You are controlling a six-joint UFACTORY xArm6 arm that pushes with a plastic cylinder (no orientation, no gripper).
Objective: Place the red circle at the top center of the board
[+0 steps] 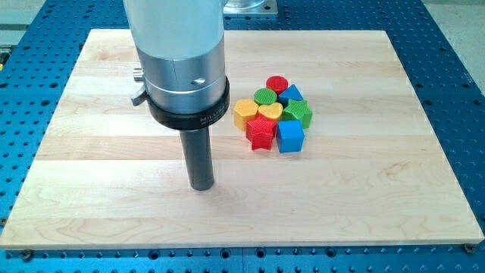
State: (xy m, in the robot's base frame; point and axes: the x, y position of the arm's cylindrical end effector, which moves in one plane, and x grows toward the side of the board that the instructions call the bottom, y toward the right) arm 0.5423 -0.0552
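The red circle (276, 83) lies at the top of a tight cluster of blocks right of the board's middle. Below it sit a green round block (265, 96), a blue triangular block (292, 94), a yellow block (245, 112), a yellow heart (270, 112), a green block (298, 113), a red block (261, 133) and a blue cube (290, 136). My tip (201, 186) rests on the board, to the left of and below the cluster, apart from every block.
The wooden board (114, 189) lies on a blue perforated table (462, 91). The arm's wide grey body (182, 53) hides part of the board's top left of centre.
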